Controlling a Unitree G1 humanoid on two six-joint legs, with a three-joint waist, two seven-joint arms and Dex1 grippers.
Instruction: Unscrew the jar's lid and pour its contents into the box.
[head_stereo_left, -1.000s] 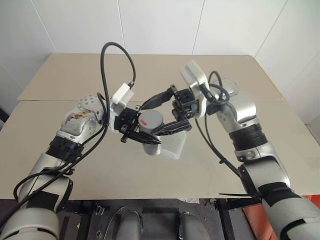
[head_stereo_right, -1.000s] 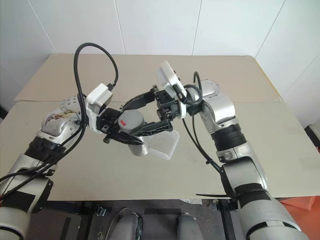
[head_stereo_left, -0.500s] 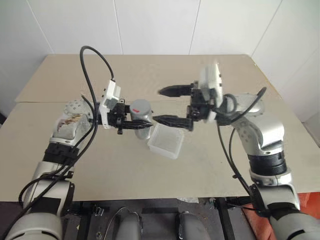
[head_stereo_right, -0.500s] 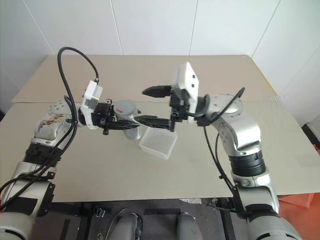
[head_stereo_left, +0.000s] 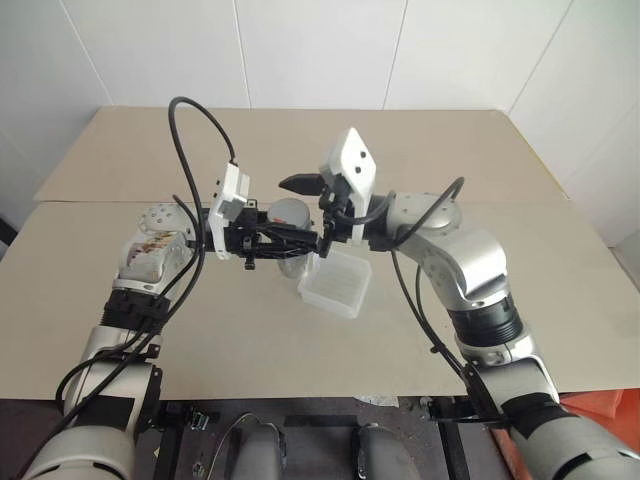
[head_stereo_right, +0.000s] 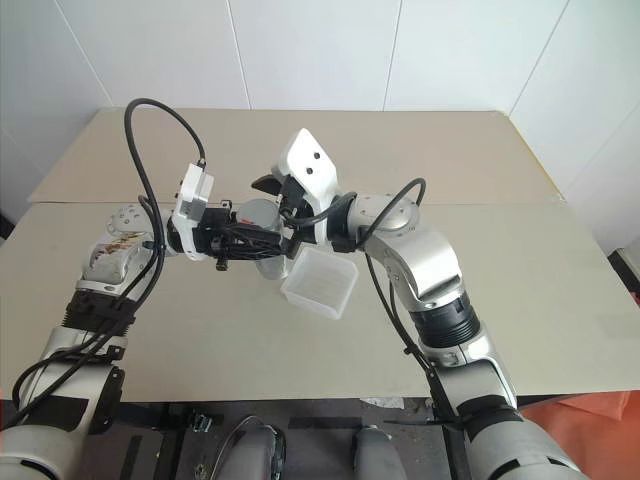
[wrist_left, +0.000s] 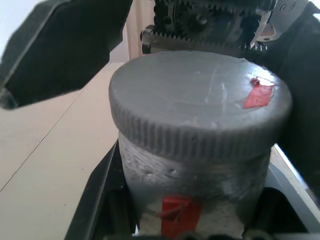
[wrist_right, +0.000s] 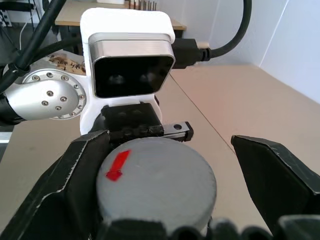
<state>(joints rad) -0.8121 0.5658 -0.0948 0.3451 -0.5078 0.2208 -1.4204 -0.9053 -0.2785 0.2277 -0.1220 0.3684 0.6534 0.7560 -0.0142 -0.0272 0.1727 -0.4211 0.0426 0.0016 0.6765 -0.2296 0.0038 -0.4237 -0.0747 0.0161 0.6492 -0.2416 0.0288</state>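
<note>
The silvery-grey jar (head_stereo_left: 288, 218) hangs above the table, lid (wrist_left: 200, 102) screwed on, a red mark on top. My left gripper (head_stereo_left: 283, 246) is shut on the jar's body (wrist_left: 195, 180), just under the lid. My right gripper (wrist_right: 167, 144) is open and level, facing the left one, and the lid (wrist_right: 156, 186) lies between its black fingers (wrist_right: 75, 185). One finger sits close to the lid's rim; the other stands well apart. The translucent white box (head_stereo_left: 335, 283) rests on the table just right of and below the jar. The contents are hidden inside the jar.
The beige table (head_stereo_left: 420, 140) stretches wide behind and to both sides of the arms. A seam (head_stereo_left: 90, 202) crosses it from side to side. Black cables (head_stereo_left: 195, 130) loop above my left wrist. White walls stand behind the table.
My right gripper has swung in toward the jar and turned, so its open fingers now straddle the lid. The left gripper keeps its hold on the jar, shifted slightly.
</note>
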